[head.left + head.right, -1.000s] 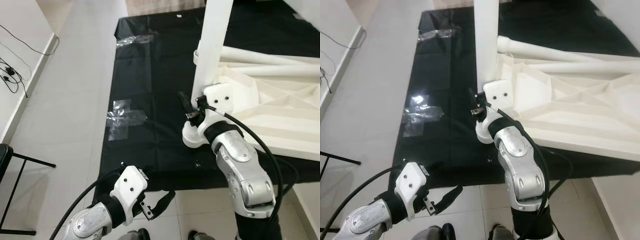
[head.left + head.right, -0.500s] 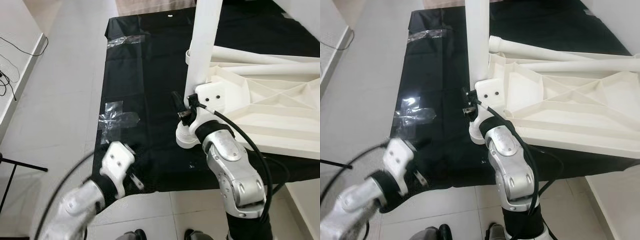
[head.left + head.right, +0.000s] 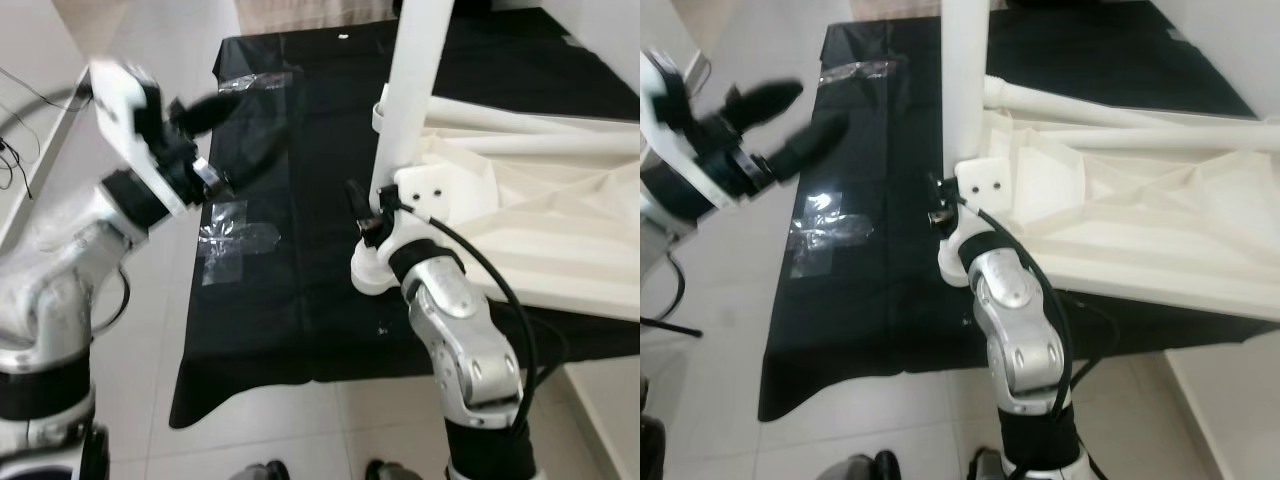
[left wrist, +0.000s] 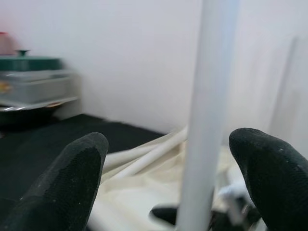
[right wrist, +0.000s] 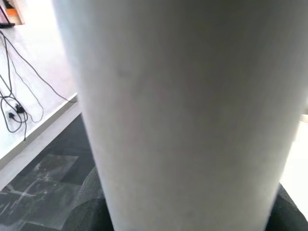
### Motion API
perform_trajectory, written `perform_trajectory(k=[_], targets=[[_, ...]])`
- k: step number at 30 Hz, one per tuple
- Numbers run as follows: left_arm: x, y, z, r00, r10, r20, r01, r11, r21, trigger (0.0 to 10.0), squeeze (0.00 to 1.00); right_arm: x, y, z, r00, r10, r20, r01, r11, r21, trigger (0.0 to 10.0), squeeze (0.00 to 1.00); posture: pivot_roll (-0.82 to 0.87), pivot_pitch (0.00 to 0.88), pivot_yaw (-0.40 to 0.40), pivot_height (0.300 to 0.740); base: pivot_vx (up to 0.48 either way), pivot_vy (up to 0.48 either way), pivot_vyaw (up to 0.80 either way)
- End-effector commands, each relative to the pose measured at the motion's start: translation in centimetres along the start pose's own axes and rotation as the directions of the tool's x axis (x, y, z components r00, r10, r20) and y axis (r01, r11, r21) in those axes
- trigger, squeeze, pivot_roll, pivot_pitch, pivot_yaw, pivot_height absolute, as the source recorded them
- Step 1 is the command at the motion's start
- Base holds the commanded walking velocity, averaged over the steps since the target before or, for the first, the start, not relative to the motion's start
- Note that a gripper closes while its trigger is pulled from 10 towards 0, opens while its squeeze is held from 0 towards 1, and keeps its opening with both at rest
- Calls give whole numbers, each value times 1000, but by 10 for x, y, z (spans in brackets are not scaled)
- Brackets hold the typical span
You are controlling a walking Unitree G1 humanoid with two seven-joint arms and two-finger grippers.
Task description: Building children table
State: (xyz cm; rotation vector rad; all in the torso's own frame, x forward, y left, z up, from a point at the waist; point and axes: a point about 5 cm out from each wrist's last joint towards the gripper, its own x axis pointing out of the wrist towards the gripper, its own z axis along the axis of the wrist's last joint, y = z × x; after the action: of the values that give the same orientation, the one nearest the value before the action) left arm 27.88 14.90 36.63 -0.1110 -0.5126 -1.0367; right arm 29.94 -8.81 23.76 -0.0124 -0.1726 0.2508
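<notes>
Open black mat between left end effector and upright leg; inverted tabletop blocks beyond.

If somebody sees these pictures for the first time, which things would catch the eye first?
First, the white table leg standing upright at the corner of the overturned white tabletop on the black sheet, with the right gripper at its base. Next, the left gripper, raised with open fingers, pointing toward that leg.
</notes>
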Motion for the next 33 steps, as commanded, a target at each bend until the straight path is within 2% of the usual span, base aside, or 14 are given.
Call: perform_trajectory(k=[1, 3, 6, 7, 9, 10, 11, 13, 17, 19, 20, 22, 28, 33], targets=[[7, 3, 2, 997, -76, -11, 75, 995, -63, 10000, 1000, 0, 10, -30, 991, 41, -130, -25, 992, 123, 10000, 0, -6, 193, 85, 740, 0, 0, 0], [34, 4, 9, 981, -192, 0, 190, 972, -136, 10000, 1000, 1, 18, -27, 992, 68, -107, -53, 989, 138, 10000, 0, -7, 188, 99, 740, 0, 0, 0], [45, 6, 10, 978, -208, 2, 206, 968, -146, 10000, 1000, 2, 22, -25, 992, 82, -95, -68, 987, 144, 10000, 0, -10, 187, 103, 740, 0, 0, 0], [55, 9, 10, 976, -217, 10, 215, 961, -173, 10000, 886, 3, 26, -23, 992, 100, -80, -87, 985, 147, 10000, 0, -14, 187, 107, 740, 0, 0, 0], [62, 11, 10, 975, -220, 15, 218, 957, -189, 10000, 886, 4, 29, -21, 991, 111, -69, -99, 984, 149, 10000, 0, -15, 187, 107, 740, 0, 0, 0], [70, 14, 7, 976, -216, 1, 212, 959, -186, 10000, 0, 5, 31, -19, 991, 125, -55, -116, 983, 146, 10000, 0, -18, 188, 110, 740, 0, 0, 0], [70, 14, 7, 976, -216, 1, 212, 959, -186, 10000, 0, 5, 31, -19, 991, 125, -55, -116, 983, 146, 10000, 0, -18, 188, 110, 740, 0, 0, 0], [89, 13, -7, 967, -248, -60, 235, 956, -176, 10000, 0, 6, 38, -12, 987, 160, -18, -156, 978, 137, 10000, 0, -23, 186, 116, 740, 0, 0, 0], [97, 13, -11, 957, -275, -90, 257, 952, -168, 10000, 0, 7, 40, -10, 985, 170, -8, -167, 976, 139, 10000, 0, -26, 187, 119, 740, 0, 0, 0], [107, 12, -17, 948, -281, -151, 270, 959, -88, 9843, 0, 7, 42, -9, 983, 181, 1, -179, 974, 140, 10000, 0, -25, 187, 122, 740, 0, 0, 0], [107, 12, -17, 948, -281, -151, 270, 959, -88, 9843, 0, 7, 42, -9, 983, 181, 1, -179, 974, 140, 10000, 0, -25, 187, 122, 740, 0, 0, 0], [115, 7, -18, 932, -307, -193, 314, 950, 5, 0, 0, 8, 44, -8, 982, 189, 7, -188, 972, 141, 10000, 0, -26, 186, 122, 740, 0, 0, 0], [122, 3, -16, 920, -320, -226, 356, 924, 138, 0, 0, 10, 45, -8, 981, 191, 10, -191, 971, 141, 10000, 0, -26, 183, 125, 740, 0, 0, 0], [123, 1, -13, 925, -323, -201, 356, 920, 164, 0, 0, 12, 44, -8, 981, 195, 10, -195, 971, 138, 10000, 0, -26, 180, 119, 740, 0, 0, 0]])
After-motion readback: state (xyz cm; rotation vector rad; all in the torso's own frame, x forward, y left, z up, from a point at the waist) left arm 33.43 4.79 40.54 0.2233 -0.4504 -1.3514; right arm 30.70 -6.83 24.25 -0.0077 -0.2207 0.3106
